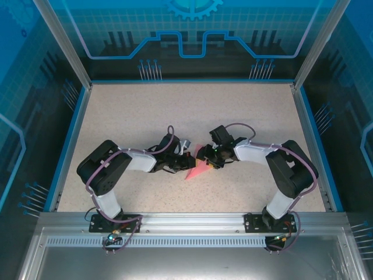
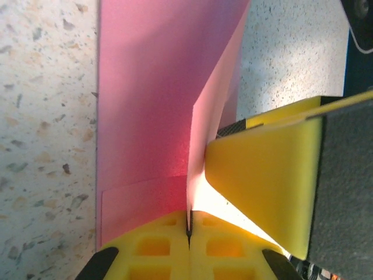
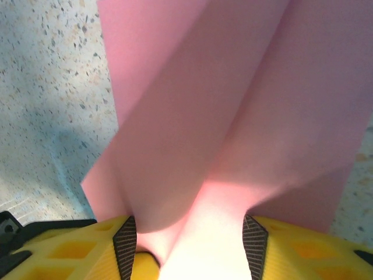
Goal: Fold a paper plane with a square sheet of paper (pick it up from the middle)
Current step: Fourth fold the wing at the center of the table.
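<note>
A pink-red square sheet of paper (image 1: pixel 197 172) lies partly folded near the middle of a speckled beige table (image 1: pixel 175 111), towards the near edge, between the tips of two black robot arms that reach in from either side.

In the left wrist view, the paper (image 2: pixel 145 116) lies mostly flat on the table, with one flap standing up on edge from a lengthwise crease. The left gripper (image 2: pixel 189 227) has its two yellow fingers clenched together on the bottom edge of that upright flap, with no gap between them but the paper itself. A yellow finger (image 2: pixel 262 186) of the other arm stands just beside the flap, on its right.

In the right wrist view, the paper (image 3: pixel 204 116) fills the middle, bent into soft lengthwise ridges and valleys. The right gripper (image 3: pixel 189 251) has its yellow fingers well apart, unclenched, with the paper running between them. Whether its fingertips touch the sheet cannot be told.

From above, the left gripper (image 1: pixel 176 165) sits at the paper's left edge and the right gripper (image 1: pixel 205 158) at its far right corner.
</note>
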Available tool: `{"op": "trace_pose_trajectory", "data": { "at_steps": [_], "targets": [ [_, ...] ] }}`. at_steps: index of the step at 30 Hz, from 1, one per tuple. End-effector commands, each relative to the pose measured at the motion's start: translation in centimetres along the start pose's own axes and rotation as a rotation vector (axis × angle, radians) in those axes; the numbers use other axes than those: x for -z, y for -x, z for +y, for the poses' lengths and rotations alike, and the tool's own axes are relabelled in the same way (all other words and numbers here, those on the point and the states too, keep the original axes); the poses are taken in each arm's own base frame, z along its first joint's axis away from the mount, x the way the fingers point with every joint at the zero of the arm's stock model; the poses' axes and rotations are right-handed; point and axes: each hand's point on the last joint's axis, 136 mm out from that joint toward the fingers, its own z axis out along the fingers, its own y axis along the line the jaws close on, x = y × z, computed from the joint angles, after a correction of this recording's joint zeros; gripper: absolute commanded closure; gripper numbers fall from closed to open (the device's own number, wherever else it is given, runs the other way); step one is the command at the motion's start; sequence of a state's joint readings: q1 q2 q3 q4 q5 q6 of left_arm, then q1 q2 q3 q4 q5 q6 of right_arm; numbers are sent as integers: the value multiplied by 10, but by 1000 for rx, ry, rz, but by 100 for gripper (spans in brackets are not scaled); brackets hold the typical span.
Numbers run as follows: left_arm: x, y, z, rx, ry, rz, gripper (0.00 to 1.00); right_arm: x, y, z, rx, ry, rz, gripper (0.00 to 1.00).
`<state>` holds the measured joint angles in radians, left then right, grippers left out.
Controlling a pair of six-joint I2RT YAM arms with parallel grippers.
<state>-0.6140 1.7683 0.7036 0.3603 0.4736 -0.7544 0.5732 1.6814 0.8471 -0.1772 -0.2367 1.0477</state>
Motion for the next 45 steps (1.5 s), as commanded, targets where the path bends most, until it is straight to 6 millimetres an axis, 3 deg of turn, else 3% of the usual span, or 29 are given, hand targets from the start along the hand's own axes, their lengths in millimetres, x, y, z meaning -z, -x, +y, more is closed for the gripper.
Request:
{"op": "trace_pose_trajectory", "data": {
  "at_steps": [1, 9, 31, 38, 45],
  "targets": [
    [0, -2, 1, 33, -40, 13, 97, 9, 0, -3, 35, 14, -15, 45],
    [0, -2, 3, 71, -66, 18, 99, 20, 5, 9, 104, 62, -41, 48],
    [1, -2, 6, 112, -96, 19, 100, -6, 10, -2, 77, -24, 25, 49],
    [0, -2, 3, 104, -112, 29, 79, -13, 4, -21, 30, -120, 57, 49],
    [4, -3, 1, 91, -112, 30, 74, -15, 1, -22, 15, -149, 68, 48]
  ]
}}
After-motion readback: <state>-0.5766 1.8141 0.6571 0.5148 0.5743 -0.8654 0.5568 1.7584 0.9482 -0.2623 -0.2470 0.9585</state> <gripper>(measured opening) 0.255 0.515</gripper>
